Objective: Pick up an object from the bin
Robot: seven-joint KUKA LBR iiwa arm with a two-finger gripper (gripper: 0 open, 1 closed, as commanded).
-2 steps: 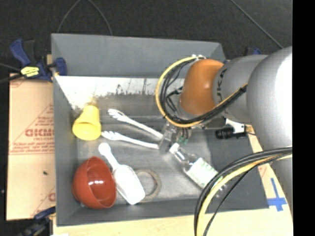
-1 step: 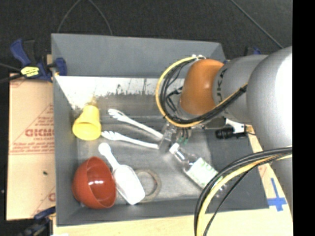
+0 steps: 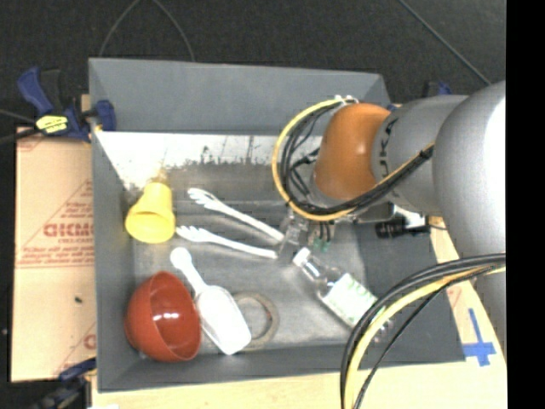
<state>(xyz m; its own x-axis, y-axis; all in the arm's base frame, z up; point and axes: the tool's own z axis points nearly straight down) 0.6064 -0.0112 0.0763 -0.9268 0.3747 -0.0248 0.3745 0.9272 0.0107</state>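
In the grey bin, the red bowl serves as the marker. Well to the bowl's right and a little above it lies a small clear bottle with a white and green label. The pincer hangs over its cap end. Whether the pincer is apart or together cannot be told. White plastic tongs lie above and right of the bowl, their near end just beside the pincer. A white scoop touches the bowl's right side, and a yellow cup lies above the bowl.
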